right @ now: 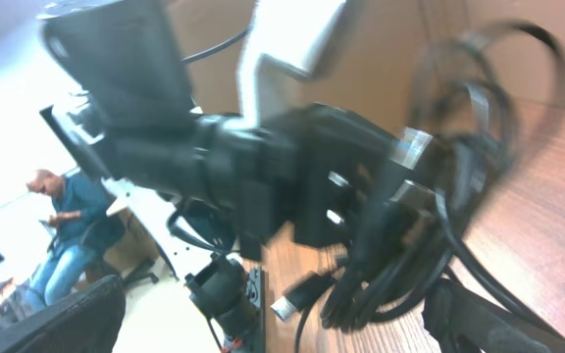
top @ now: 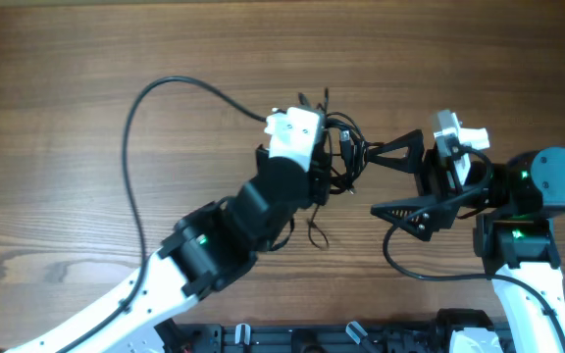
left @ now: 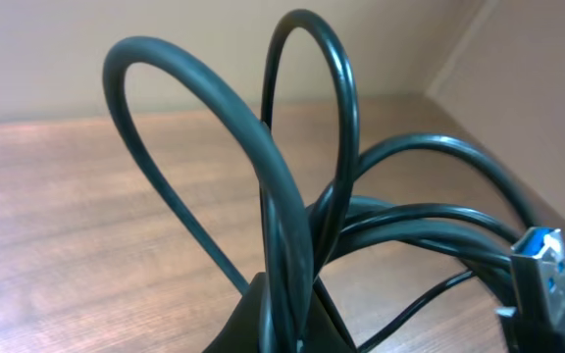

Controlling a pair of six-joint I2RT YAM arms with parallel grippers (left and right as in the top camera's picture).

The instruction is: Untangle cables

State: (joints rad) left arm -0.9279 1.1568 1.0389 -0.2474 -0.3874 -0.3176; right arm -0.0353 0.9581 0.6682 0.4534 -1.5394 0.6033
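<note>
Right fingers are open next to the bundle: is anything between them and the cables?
Nothing visible does. Overhead, the right gripper stands open beside the cables, reaching the bundle's edge. The left gripper, shut on the cables, is on the far side.

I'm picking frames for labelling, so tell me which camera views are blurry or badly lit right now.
Right wrist view: the left gripper smeared with motion blur, the cables streaked, the upper left corner blown out white. Left wrist view: the near cable loops sharp, the table behind slightly soft. Overhead view: evenly lit and crisp, only soft shadows.
</note>
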